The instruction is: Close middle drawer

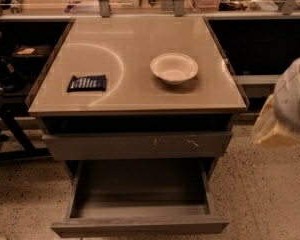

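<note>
The hand (276, 125) is seen at the right edge, beside the bench (140, 36) and well apart from it, as a pale, rounded, cream-coloured form. Nothing is touched by it, and whether it is released or clenched cannot be told.

The middle drawer (140, 226) is found low at the front of the cabinet, pulled far out. It is wide, shallow and of dull grey metal, with a plain flat front. Above it, a grey drawer front (137, 145) marked with pale scratches is set slightly forward.

The bench top is smooth and glossy tan, and a pale curved arc is traced on it. A round, shallow, off-white bowl (174, 68) is placed right of centre, and a flat dark packet (87, 83) lies to the left. The floor (270, 194) is speckled.
</note>
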You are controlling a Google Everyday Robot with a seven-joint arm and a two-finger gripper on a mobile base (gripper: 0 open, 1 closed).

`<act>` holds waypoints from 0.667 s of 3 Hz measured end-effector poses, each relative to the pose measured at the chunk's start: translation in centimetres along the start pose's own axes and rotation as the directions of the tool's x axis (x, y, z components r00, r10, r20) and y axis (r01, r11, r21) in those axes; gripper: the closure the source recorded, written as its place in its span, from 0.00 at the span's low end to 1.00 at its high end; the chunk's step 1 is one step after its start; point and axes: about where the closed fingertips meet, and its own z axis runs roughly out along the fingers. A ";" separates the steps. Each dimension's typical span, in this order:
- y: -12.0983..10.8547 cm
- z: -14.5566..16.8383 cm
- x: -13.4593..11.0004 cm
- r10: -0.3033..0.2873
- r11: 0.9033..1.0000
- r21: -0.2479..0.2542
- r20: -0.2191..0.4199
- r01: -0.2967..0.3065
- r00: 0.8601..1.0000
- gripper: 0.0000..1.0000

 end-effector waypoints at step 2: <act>6.9 7.2 2.1 -0.013 0.983 -0.182 -0.059 0.002 0.998 1.00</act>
